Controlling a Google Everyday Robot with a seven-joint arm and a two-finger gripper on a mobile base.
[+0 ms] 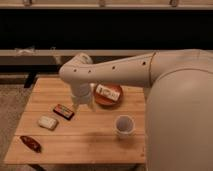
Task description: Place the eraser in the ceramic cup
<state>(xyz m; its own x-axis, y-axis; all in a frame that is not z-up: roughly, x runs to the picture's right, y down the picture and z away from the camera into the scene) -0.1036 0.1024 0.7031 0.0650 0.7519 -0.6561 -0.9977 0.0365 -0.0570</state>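
Note:
The eraser (63, 111), a small flat dark block with a red-orange label, lies on the wooden table (85, 145) left of centre. The ceramic cup (124, 126), white, round and upright, stands to the right of centre near the front. My gripper (83, 104) hangs down from the white arm above the table, just right of the eraser and a little behind it, and well left of the cup. I see nothing in it.
A shallow orange-brown bowl (107, 94) with a white item in it sits behind the cup, partly hidden by the arm. A cream-white rounded block (48, 122) and a dark red oblong object (31, 143) lie at the front left. The table's edges are near on all sides.

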